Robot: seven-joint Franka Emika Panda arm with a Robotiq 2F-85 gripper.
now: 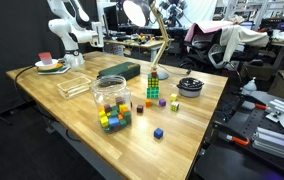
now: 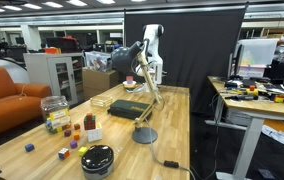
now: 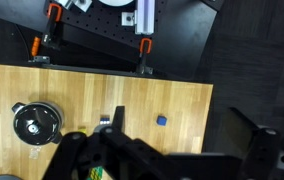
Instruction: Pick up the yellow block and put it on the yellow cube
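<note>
Your wooden worktop [image 1: 182, 115] stands in a bright lab. Behind your claw [image 3: 117, 135] hangs a black curtain [image 2: 197, 45], an orange sofa [image 2: 0, 95] well apart.

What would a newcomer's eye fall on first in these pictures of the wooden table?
Probably the clear jar packed with colourful cubes, standing near the middle of the wooden table. After that, the small tower of stacked cubes behind it, with a round black object beside the tower. A lone blue cube sits apart, towards the table's near edge.
</note>
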